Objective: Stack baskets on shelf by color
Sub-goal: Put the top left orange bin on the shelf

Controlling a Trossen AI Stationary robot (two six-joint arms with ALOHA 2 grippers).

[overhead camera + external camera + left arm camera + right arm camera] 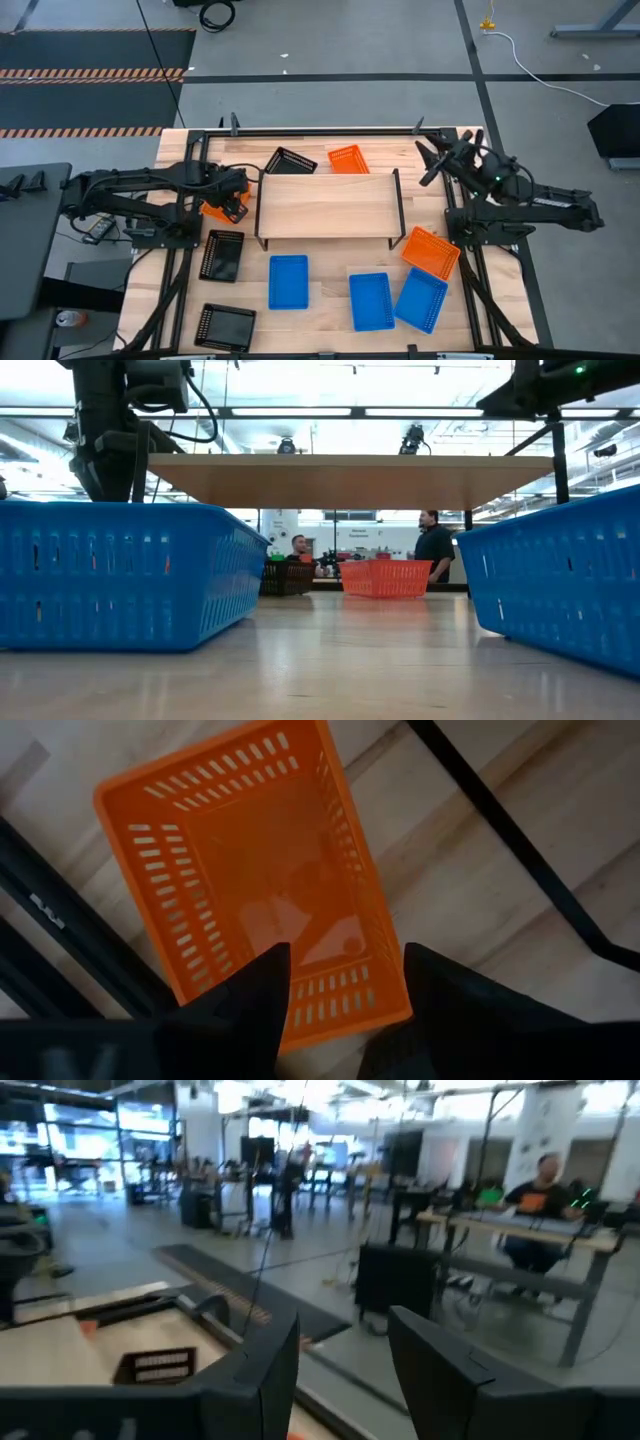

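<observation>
Perforated orange plastic basket [260, 890] lies beneath open left jaws.

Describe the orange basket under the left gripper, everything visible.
The orange basket is a shallow rectangular tray of what looks like plastic, with slotted walls, a smooth solid floor and a slightly flared rim. It is empty and sits upright on the plank tabletop, angled to the boards, just off the shelf's left end. The left gripper hangs directly above one short end, fingers spread open along that wall; actual contact cannot be told. From above, the arm hides most of the basket.
</observation>
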